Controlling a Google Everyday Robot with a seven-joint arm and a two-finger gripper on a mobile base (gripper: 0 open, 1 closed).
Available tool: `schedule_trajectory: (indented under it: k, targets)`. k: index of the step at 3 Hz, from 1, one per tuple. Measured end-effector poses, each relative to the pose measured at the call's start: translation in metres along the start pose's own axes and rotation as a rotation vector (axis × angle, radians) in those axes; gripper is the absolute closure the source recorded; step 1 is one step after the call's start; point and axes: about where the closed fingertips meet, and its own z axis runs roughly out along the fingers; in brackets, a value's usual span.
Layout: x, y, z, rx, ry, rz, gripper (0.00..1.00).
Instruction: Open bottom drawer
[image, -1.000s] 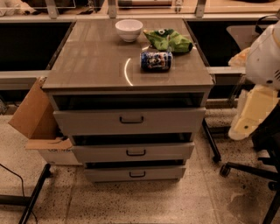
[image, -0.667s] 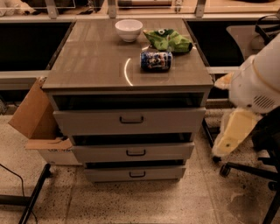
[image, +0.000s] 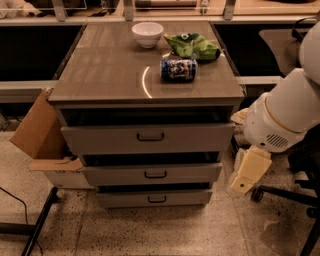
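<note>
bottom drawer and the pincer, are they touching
Apart. The camera view shows the pincer hanging right of the cabinet, with floor visible between it and the bottom drawer.

High camera faces cabinet front, tool lower right.

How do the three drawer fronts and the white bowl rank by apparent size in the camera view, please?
Largest first:
1. top drawer front
2. middle drawer front
3. bottom drawer front
4. white bowl, though it sits farther back.
The end effector hangs right of the cabinet, beside the lower drawers.
</note>
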Motion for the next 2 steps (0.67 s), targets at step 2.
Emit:
schedule_trajectory:
  k: [2]
  targets:
    - [0.013, 0.020, 0.091, -0.012, 0.051, -0.099, 0.00]
